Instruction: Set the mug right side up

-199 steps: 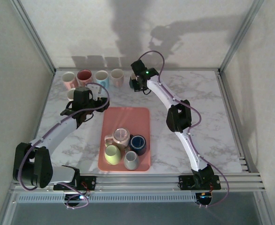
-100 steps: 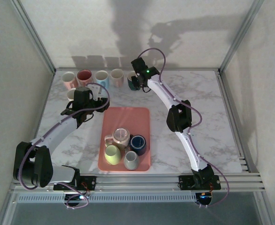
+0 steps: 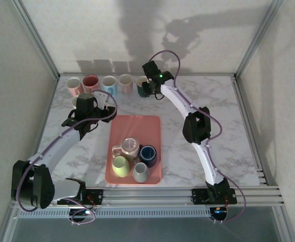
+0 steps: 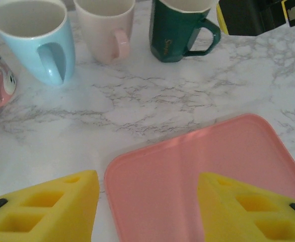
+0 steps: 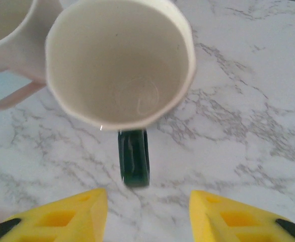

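Since the earlier frame the right claw [image 5: 148, 212] is opened and the green mug [image 5: 120, 60] is released. The mug is seen upright, mouth up, just ahead of the open, empty fingers, with its handle pointed toward them. The claw is best drawn straight up, so that the rim is not caught. The left claw [image 4: 147, 214] is held open and empty, with the tray [image 4: 188, 166] under it.
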Tool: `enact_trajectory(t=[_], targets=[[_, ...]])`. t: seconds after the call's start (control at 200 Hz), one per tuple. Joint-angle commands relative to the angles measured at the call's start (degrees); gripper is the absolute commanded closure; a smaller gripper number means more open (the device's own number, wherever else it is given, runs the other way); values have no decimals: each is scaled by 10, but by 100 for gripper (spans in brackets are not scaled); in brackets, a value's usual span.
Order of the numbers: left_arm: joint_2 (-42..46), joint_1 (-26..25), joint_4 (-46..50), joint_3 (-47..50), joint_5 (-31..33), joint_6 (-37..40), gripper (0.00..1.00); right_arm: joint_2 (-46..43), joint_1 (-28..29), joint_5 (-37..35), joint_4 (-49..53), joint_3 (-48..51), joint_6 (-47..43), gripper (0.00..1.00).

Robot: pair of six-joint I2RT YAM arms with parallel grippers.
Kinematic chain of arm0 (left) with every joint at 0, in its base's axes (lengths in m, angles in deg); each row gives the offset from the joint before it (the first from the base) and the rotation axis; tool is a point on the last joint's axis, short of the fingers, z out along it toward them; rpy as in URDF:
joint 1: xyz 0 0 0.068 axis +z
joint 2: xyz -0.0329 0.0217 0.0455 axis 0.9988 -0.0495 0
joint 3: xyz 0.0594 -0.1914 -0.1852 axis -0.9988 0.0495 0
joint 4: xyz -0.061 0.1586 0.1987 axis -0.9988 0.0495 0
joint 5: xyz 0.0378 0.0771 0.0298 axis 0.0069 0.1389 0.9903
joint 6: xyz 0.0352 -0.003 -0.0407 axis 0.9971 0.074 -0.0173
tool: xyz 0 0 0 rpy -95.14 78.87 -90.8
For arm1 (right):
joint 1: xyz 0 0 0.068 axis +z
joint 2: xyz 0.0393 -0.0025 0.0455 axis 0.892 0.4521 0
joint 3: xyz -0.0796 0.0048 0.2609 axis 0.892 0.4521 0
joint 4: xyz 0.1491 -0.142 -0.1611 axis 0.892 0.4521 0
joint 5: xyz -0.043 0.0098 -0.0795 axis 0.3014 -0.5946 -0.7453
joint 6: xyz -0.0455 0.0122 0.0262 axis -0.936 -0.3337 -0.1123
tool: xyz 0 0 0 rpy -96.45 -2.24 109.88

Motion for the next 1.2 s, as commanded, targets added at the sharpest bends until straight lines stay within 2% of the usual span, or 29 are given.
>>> enact_trajectory(t=[0.0, 0.11, 0.21, 0.29, 0.401, 0.496, 0.656, 0.826, 1.197], targets=[[31, 6, 51, 8, -53, 71, 46, -116, 4, 16, -46, 86, -9, 51], [58, 6, 87, 13, -79, 106, 46, -200, 4, 60, -75, 192, -9, 49], [80, 5, 120, 11, -81, 105, 45, -266, 2, 125, -80, 273, -7, 47], [93, 3, 148, 8, -85, 97, 45, -311, 2, 217, -89, 335, -16, 45], [113, -5, 200, 9, -100, 121, 45, -348, 4, 380, -78, 403, -32, 42], [135, -9, 228, 20, -102, 153, 45, -368, 22, 444, -66, 458, -57, 41], [182, -9, 222, 50, -108, 191, 43, -383, 86, 458, -80, 529, -122, 40], [202, -9, 219, 64, -109, 197, 42, -363, 139, 433, -108, 546, -157, 38], [198, -9, 218, 69, -106, 204, 41, -313, 169, 349, -94, 527, -196, 35]])
